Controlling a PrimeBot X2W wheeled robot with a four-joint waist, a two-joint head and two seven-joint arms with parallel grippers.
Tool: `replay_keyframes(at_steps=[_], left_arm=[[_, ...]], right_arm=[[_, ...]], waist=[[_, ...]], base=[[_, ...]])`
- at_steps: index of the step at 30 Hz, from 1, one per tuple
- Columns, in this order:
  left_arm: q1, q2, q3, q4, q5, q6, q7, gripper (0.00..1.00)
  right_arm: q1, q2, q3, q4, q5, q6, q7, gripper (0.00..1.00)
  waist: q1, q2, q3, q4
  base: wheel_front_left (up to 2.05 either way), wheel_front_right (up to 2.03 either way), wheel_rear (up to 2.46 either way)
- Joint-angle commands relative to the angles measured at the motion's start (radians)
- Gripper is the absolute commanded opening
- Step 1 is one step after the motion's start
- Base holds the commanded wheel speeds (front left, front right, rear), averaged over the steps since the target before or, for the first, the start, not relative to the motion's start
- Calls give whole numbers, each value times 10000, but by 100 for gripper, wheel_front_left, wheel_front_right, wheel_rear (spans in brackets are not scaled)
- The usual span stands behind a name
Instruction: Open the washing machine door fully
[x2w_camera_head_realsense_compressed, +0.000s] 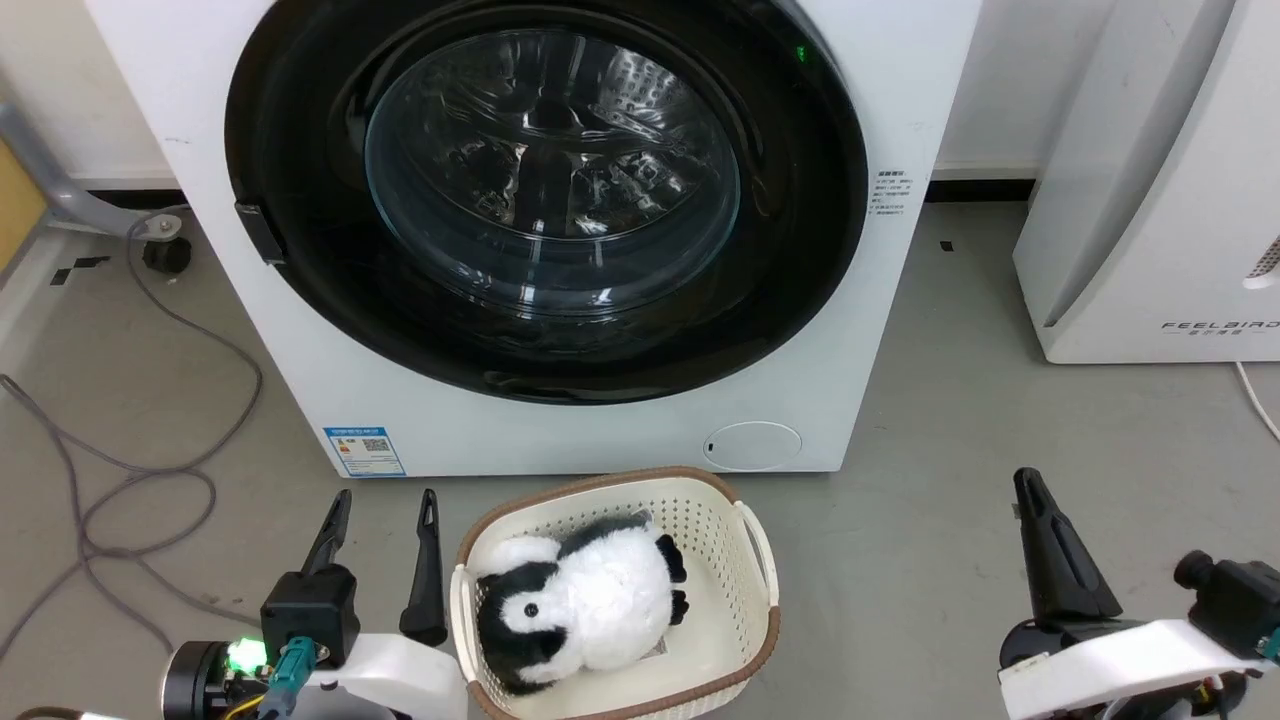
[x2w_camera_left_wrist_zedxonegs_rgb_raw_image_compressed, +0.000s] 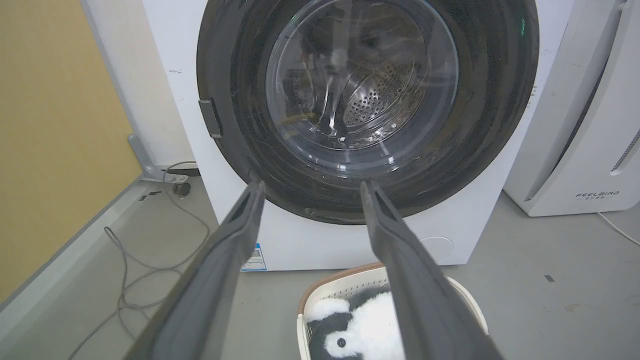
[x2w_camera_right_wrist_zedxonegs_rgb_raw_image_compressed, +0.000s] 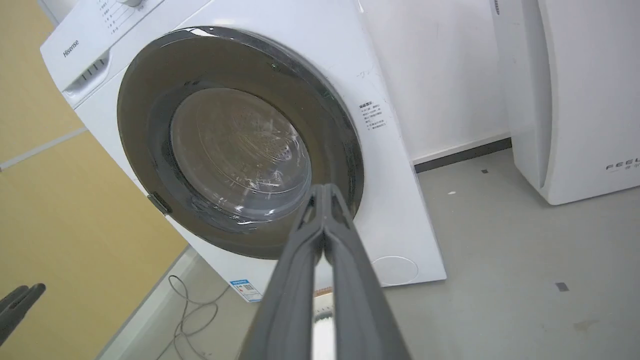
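The washing machine door (x2w_camera_head_realsense_compressed: 548, 190) sits shut, flush on the washing machine (x2w_camera_head_realsense_compressed: 560, 435) front. Left gripper (x2w_camera_head_realsense_compressed: 386, 497) spread wide, empty, low before it. Right gripper (x2w_camera_right_wrist_zedxonegs_rgb_raw_image_compressed: 325, 190) pressed closed, holding nothing.

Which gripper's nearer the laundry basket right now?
Left. The left gripper stands just beside the basket, at its left rim; the right gripper sits well off to its right.

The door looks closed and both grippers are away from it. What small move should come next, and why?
Probably reach the right gripper forward toward the rim of the washing machine door: it lies closed against the washing machine, and this gripper, fingers shut, is apart from it.
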Motion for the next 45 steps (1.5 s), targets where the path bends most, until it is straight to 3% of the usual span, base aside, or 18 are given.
replay_keyframes(at_steps=[1,11,24,45], left_arm=[[-185,3,-34,19,-86,92,-109,100],[-314,3,-89,10,-117,200,-317,100],[-697,3,-280,-25,-156,301,-590,100],[-1667,4,-600,-255,-311,644,-1007,100]], right_arm=[[27,2,91,36,655,3,-109,0],[-296,3,-157,103,3902,3,91,0],[-1608,-197,-1139,956,5473,4,611,0],[-5421,-1432,-1574,3530,7649,5,948,0]], waist=[[0,0,17,5],[0,0,170,55],[0,0,645,342],[0,0,2260,939]], base=[[0,0,0],[0,0,0],[0,0,0],[0,0,0]])
